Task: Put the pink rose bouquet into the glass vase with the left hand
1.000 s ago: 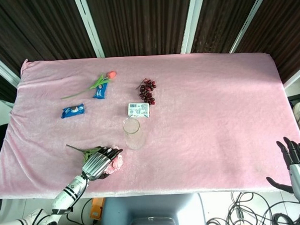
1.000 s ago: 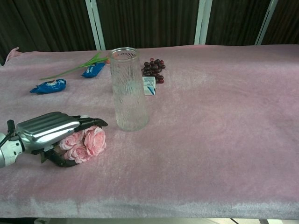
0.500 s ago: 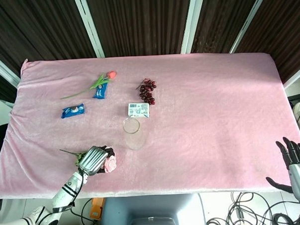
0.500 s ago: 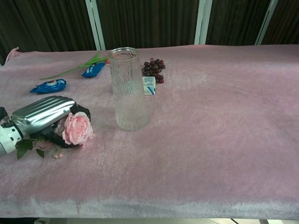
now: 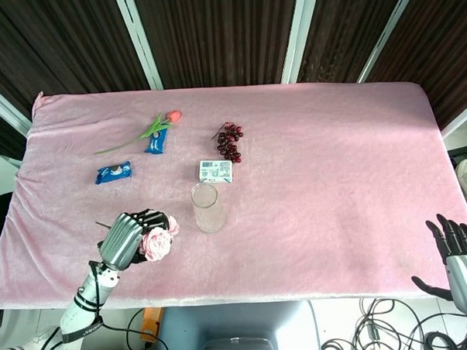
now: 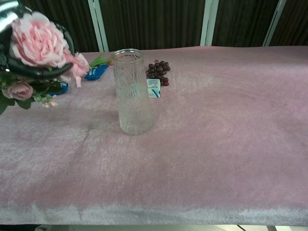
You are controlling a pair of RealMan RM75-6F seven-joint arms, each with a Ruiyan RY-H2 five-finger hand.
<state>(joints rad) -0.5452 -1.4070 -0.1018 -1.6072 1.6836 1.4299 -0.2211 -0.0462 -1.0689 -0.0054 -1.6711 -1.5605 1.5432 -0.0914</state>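
Nearest the robot, the left hand gripped the pink rose bouquet and held it in the air, to the left of the glass vase and apart from it; the right hand hung at the table edge with fingers spread, holding nothing; the step in hand seemed to be the carry toward the vase; the next move probably called for turning the stems downward above the vase mouth; further back lay a small carton and grapes.

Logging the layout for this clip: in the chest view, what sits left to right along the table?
Pink rose bouquet held up in the left hand → glass vase → small white box.
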